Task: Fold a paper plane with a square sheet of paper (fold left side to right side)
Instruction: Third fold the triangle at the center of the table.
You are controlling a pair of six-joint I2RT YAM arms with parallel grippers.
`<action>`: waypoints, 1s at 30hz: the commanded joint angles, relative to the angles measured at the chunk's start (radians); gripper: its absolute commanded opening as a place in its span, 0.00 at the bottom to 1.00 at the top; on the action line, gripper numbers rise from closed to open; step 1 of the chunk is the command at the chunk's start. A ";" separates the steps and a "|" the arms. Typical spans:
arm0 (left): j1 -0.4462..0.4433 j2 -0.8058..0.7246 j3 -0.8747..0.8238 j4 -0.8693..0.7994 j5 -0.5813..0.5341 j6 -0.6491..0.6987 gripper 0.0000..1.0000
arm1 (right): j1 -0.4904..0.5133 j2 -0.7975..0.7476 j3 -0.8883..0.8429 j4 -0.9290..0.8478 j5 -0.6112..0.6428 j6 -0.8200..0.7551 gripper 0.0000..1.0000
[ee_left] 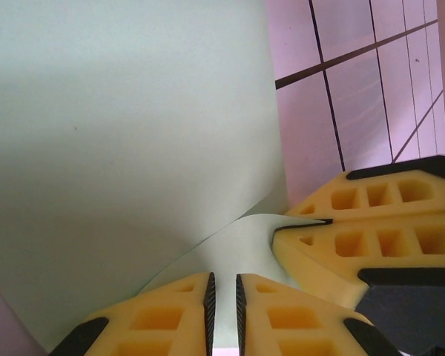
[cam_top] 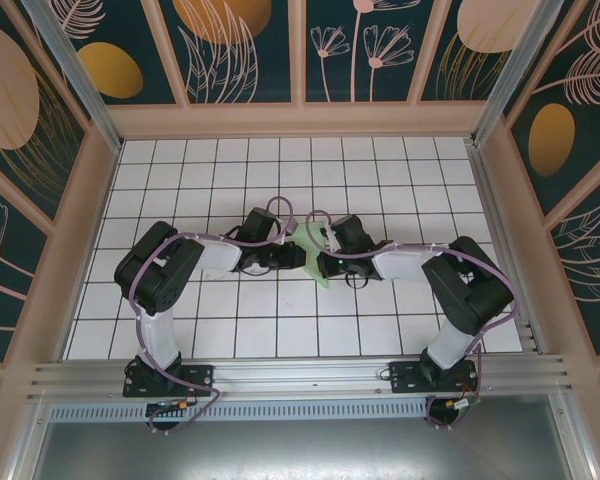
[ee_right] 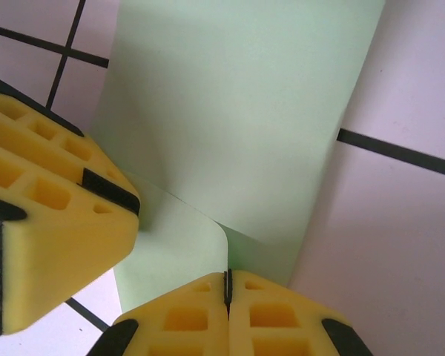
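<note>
Right now I am in the middle of the fold itself, the left side going over to the right. The square sheet of paper (ee_right: 230, 111) is at the centre of the tiled worktop (cam_top: 280, 330), just between my two arms where they meet. It is not lying wholly flat. Most of it lies on the worktop as a broad pale green sheet under both wrist cameras, and a smaller part curls back toward me in a soft bend with no crease pressed in yet.

My right tool (ee_right: 228, 285) is pressed together, with the curled edge of the sheet running into the seam between its fingers, so I take it to be pinching the paper. My left tool (ee_left: 222, 297) is nearly pressed together, with only a thin slit between the pads. The paper shows beneath that slit, so I judge that it is not pinching the sheet. The two tools sit just beside each other on the same stretch of edge.

I judge the next move to be carrying that held edge across until it meets the opposite side. My right arm must travel gently so the thin paper neither tears nor twists. Once the edges line up, I should lower them onto the worktop and let go. Then I can press along the bend to set the crease.
</note>
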 commanded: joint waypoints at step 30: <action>-0.002 0.073 -0.004 -0.083 -0.096 0.038 0.20 | 0.007 0.034 0.086 -0.171 -0.272 0.146 0.22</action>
